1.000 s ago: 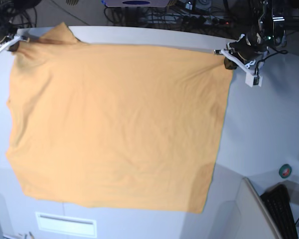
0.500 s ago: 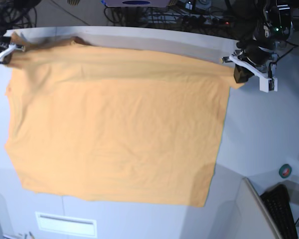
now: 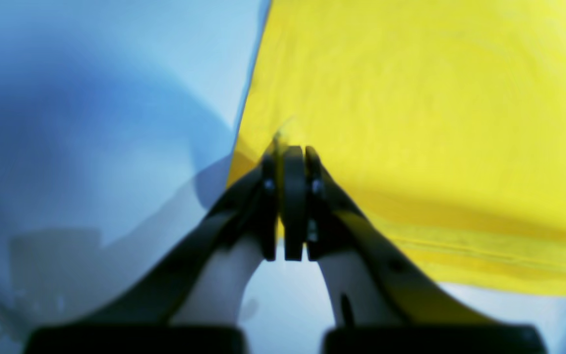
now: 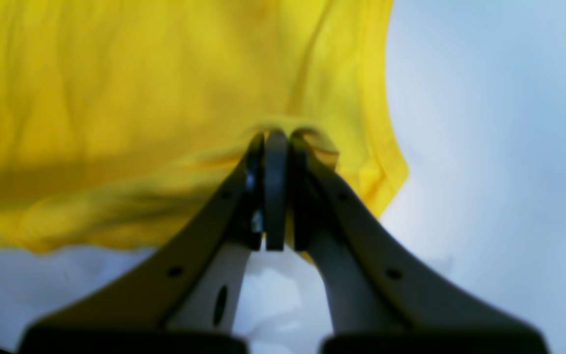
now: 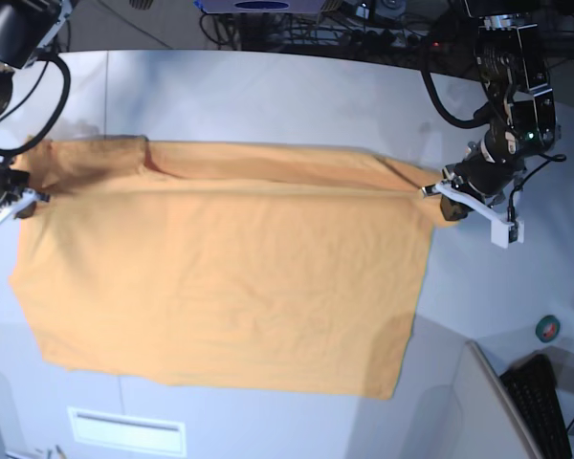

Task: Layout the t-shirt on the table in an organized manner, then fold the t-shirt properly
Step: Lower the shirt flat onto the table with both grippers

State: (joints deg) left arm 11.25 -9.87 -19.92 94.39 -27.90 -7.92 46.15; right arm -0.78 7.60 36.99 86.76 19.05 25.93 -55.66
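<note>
1. The light-orange soft cotton t-shirt (image 5: pixel 220 277) lies spread over the large white smooth desk (image 5: pixel 268 91), filling most of the base view from 9 o'clock to 3 o'clock. Its far edge is doubled over into a long fold running across the frame.
2. The left claw (image 5: pixel 442 196) reaches in from 2 o'clock in the base view. The black arm bends down from the upper right corner, and its black fingers sit at the shirt's far right corner.
3. The right claw (image 5: pixel 24 196) comes in from 9 o'clock in the base view, its arm curving down from the upper left corner to the shirt's far left corner.
4. The left wrist view shows what the base view cannot: the left claw (image 3: pixel 288 152) is pinched tight on the t-shirt (image 3: pixel 410 98), with a thin edge of cloth caught between the closed black pads. The cloth looks yellow here, and a hemmed edge runs toward 4 o'clock.
5. The right wrist view shows the right claw (image 4: pixel 275 137) likewise clamped on the t-shirt (image 4: pixel 116 98), cloth bunching at the tips. A hemmed edge curves toward 4 o'clock over the desk (image 4: pixel 484 123).
</note>
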